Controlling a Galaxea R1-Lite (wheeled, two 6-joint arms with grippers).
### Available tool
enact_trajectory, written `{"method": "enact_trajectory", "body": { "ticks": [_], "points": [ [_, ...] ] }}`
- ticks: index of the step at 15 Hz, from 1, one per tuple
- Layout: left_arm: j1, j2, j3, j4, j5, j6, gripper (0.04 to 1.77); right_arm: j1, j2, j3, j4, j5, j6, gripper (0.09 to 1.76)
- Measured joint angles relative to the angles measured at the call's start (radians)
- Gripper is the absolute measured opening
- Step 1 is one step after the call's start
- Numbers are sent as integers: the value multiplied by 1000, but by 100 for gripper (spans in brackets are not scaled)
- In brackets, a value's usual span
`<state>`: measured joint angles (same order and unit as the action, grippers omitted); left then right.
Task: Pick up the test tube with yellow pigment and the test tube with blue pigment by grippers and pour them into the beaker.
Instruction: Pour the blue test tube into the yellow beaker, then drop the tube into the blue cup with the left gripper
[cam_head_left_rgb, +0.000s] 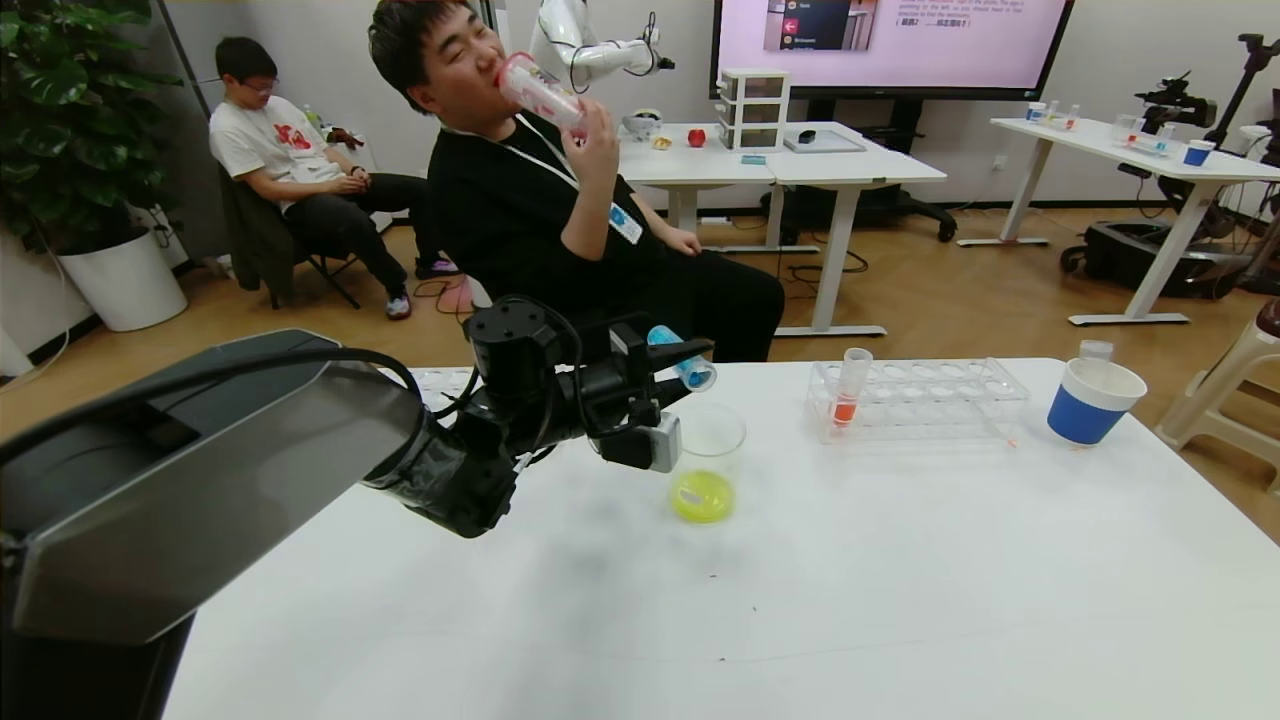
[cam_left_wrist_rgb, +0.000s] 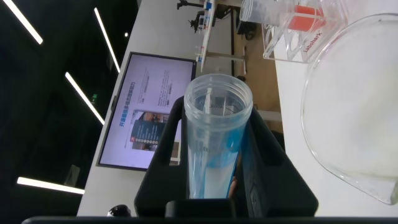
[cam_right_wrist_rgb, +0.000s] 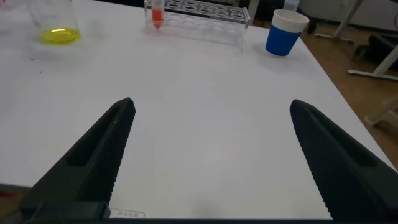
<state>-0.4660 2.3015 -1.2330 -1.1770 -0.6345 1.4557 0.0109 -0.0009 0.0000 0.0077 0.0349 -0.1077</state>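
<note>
- My left gripper (cam_head_left_rgb: 690, 368) is clamping its fingers (cam_left_wrist_rgb: 264, 155) on the test tube with blue pigment (cam_head_left_rgb: 683, 358), holding it in the air just above the beaker (cam_head_left_rgb: 706, 462).
- The tube's long axis is lying close to level, tilted slightly, with its open mouth aimed toward the table's right edge and a little downward, over the beaker's rim; the blue liquid is sitting along the tube's lower side in the left wrist view.
- The beaker is standing upright near the middle of the table (cam_head_left_rgb: 900, 580), toward the far edge, with yellow liquid pooling in its bottom.
- My right gripper (cam_right_wrist_rgb: 208, 155) is hovering over bare table nearer the front edge, its fingers spread wide apart, gripping nothing.
- A clear rack (cam_head_left_rgb: 920, 398) is sitting near the far edge holding one upright tube of orange-red liquid (cam_head_left_rgb: 850, 388); a blue paper cup (cam_head_left_rgb: 1090, 400) is standing toward the far right corner.
- Beyond the table, a seated man in black (cam_head_left_rgb: 560, 210) is drinking, in a room with wooden flooring and white desks.
</note>
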Motion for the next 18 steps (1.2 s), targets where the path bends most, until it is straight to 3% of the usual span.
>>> {"method": "enact_trajectory", "body": {
  "ticks": [7,10,18],
  "points": [
    [9,12,-5,0,4,99,49,0,0,0,0,0,0,174],
    [9,13,-5,-1,36,121,49,0,0,0,0,0,0,174],
    [7,15,-10,-1,37,333,49,0,0,0,0,0,0,174]
  ]
}}
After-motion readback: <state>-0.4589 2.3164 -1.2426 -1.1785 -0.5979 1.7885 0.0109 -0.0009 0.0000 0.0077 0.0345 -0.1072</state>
